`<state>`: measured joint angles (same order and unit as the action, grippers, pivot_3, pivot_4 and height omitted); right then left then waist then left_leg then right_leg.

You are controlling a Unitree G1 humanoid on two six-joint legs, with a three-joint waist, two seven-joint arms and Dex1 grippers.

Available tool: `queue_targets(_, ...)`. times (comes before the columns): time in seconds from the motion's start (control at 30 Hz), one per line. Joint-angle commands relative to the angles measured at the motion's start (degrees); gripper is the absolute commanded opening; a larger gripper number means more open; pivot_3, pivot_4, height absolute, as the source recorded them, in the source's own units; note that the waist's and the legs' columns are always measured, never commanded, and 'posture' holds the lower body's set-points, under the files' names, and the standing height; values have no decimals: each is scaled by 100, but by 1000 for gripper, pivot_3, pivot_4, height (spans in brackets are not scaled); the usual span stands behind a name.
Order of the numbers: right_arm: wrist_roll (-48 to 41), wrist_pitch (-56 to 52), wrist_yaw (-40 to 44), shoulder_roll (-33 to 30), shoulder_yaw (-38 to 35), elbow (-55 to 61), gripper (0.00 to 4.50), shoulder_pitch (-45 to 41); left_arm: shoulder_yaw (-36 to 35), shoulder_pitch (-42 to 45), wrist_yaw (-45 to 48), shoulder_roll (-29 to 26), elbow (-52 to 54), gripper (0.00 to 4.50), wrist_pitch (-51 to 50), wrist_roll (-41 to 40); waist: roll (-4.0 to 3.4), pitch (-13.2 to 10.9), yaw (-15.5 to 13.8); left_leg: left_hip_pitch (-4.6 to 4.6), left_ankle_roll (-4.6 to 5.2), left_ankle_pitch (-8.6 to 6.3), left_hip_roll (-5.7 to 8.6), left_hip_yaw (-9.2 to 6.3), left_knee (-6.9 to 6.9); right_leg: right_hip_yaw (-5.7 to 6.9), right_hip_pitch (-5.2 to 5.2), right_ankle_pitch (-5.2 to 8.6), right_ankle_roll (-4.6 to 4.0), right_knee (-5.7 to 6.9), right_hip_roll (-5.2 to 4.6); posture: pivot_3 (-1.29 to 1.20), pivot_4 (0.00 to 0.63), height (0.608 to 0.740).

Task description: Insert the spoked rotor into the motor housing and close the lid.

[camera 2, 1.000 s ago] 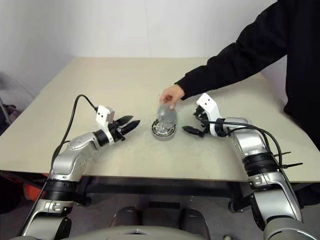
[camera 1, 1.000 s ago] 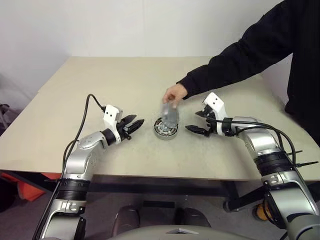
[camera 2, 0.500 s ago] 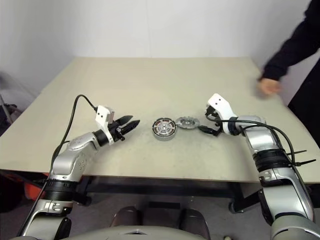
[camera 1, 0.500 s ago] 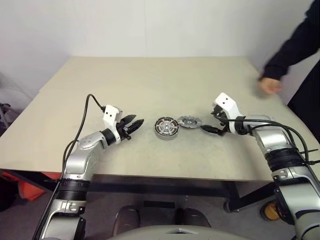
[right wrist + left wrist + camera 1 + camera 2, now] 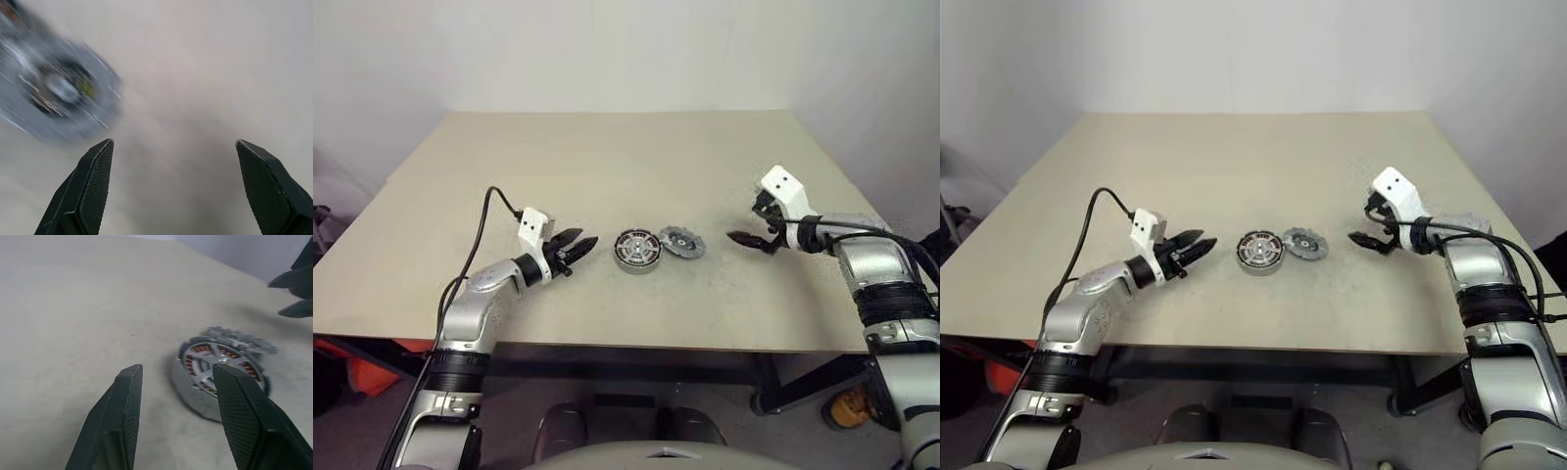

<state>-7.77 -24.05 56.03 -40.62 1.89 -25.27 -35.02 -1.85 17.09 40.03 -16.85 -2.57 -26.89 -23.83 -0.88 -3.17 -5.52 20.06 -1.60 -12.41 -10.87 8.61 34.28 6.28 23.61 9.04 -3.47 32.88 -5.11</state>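
The motor housing (image 5: 637, 251) stands mid-table, copper windings showing, with the silver spoked rotor (image 5: 221, 360) lying inside it. Just to its right the grey lid (image 5: 682, 242) lies against it, cut-outs around a central hole; it is also a blurred disc in the right wrist view (image 5: 58, 93). My left gripper (image 5: 584, 239) hovers a short way left of the housing, pointing at it, open and empty. My right gripper (image 5: 742, 223) is open wide and empty, off to the right of the lid.
The beige table (image 5: 607, 157) carries nothing else, and its front edge runs just below both arms. A black cable loops from my left wrist. My right gripper's fingers (image 5: 293, 289) show beyond the housing in the left wrist view.
The person's hand and arm have withdrawn out of view, leaving the lid beside the housing. My right gripper has moved right, away from the housing. The left gripper has stayed put.
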Motion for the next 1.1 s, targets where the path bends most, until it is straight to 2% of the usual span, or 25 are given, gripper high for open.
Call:
queue_targets(0.03, -951, -702, 553, 62, -511, 614, 4494, 42, -12, 161, 204, -33, 205, 2400, -186, -269, 0, 0, -18, 1, 13, 5, -1, 0, 0, 1, 0, 0, 0, 0, 0, 0, 0, 740)
queue_targets(0.23, -1441, -1427, 733, -10, -668, 856, 4494, 251, 25, 198, 360, -97, 241, 2400, -400, -385, 0, 0, -52, 0, 17, 3, 0, 0, 3, 1, -5, 0, -1, 0, -2, 0, 0, 740)
queue_targets(0.4, -1470, -1568, 659, 7, -606, 1173, 4494, 517, 62, 212, 380, -61, 229, 2400, -508, -412, 0, 0, -48, -3, 13, 4, 0, 0, 3, 1, -7, 0, 0, 0, -2, 0, 0, 740)
queue_targets(0.7, -1945, -2827, 84, -7, -1032, 1511, 4494, 970, 41, 271, 110, 19, -1, 2400, -130, -170, 0, 1, -47, -10, 0, -2, 2, -4, 3, 6, -23, 1, 1, -8, -1, 0, 0, 740)
queue_targets(1.1, -2668, -4340, -900, 711, -1581, 1509, 4494, 1064, 95, 168, 54, 30, 37, 2400, -73, -118, -1, 1, -28, -12, -4, -3, 1, -5, 3, 20, -29, 2, 3, -16, -4, 0, 0, 740)
